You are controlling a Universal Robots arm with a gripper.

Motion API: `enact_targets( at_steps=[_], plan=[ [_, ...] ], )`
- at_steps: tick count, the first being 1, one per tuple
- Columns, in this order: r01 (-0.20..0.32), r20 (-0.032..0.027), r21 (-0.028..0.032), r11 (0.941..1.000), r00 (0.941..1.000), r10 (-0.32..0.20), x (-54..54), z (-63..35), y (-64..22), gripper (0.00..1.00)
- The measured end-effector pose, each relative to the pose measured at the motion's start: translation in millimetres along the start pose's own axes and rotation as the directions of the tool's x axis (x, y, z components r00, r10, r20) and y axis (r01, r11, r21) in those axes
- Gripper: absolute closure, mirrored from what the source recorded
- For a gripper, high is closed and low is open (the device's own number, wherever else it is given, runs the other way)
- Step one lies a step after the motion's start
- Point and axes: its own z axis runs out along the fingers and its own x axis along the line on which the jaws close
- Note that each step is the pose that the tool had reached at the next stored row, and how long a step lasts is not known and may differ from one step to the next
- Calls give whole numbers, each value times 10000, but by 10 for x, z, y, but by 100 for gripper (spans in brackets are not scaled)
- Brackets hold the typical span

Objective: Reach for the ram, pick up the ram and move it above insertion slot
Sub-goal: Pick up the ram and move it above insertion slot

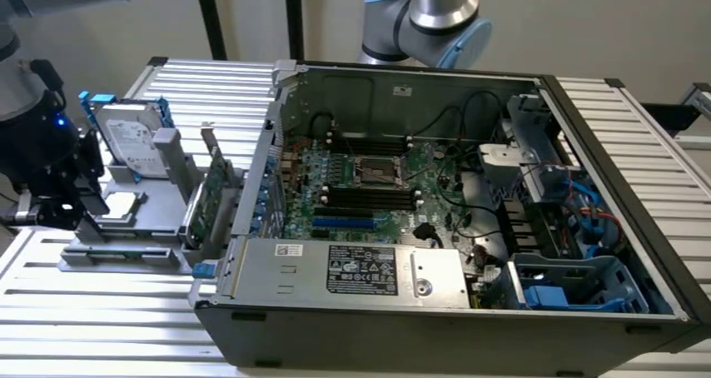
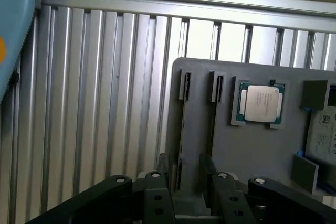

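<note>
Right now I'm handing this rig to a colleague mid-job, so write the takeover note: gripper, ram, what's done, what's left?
Gripper: open, still above the ram and not closed on it.
Ram: on edge in a slot of the gray holder, which sits on the exterior view's left of the computer case.
Done: nothing fully yet.
Left: finish the reach, grip, lift, and carry above the long black slots on the motherboard.

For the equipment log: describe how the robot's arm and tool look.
The silver tubular arm has pale blue joint caps. Its wrist housing is black with a small blue light. The black linkage tool has two dark fingers and silver screw heads.
</note>
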Motion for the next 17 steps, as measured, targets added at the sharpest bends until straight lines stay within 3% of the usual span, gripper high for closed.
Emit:
enact_targets(
  at_steps=[17],
  plan=[
    [-2,1,0,10000,10000,2,4,309,-4,64]
  ],
)
